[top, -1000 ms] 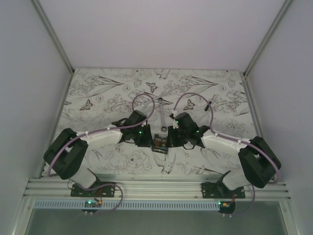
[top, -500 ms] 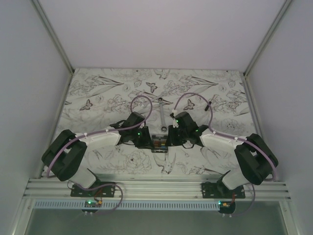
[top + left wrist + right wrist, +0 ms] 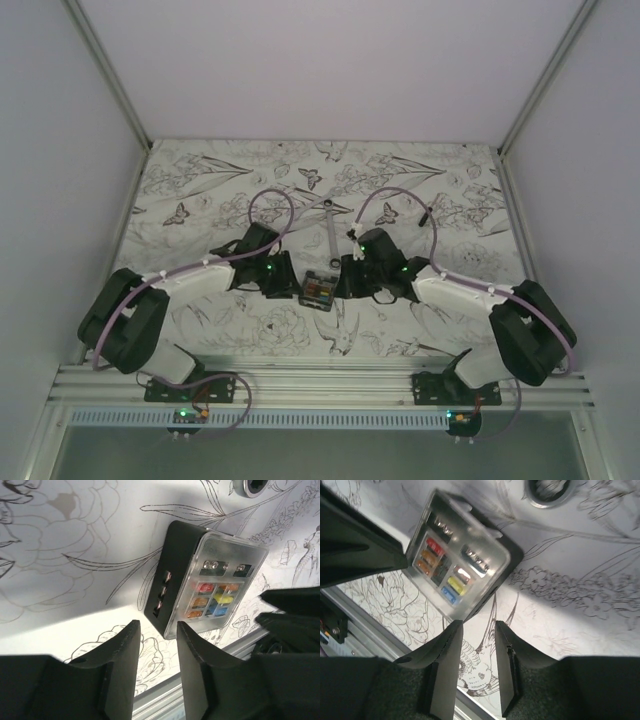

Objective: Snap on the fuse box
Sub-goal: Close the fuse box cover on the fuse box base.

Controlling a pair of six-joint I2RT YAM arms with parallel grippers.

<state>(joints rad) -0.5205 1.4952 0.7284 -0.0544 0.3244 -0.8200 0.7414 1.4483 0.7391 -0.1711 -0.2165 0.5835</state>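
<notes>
1. This is a robot test cell in a lab, with plain white walls (image 3: 330, 60) closing in the worktop (image 3: 200, 200) on three sides.
2. Bare aluminium frame posts (image 3: 108, 75) run up the corners.
3. The left arm (image 3: 195, 283) and right arm (image 3: 455, 290) are bolted to a slotted aluminium rail (image 3: 320, 385) at the near edge.
4. Lilac cables (image 3: 272, 200) loop off the arms, and small circuit boards (image 3: 185, 415) with lit lamps sit below the rail.
5. The worktop's cover, printed with flowers and butterflies, is the one homely touch.

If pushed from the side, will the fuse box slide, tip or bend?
The fuse box looks like hard plastic, so probably stiff. It lies low and flat, so it likely slides, not tips. Its glossy clear cover may be slippery.
</notes>
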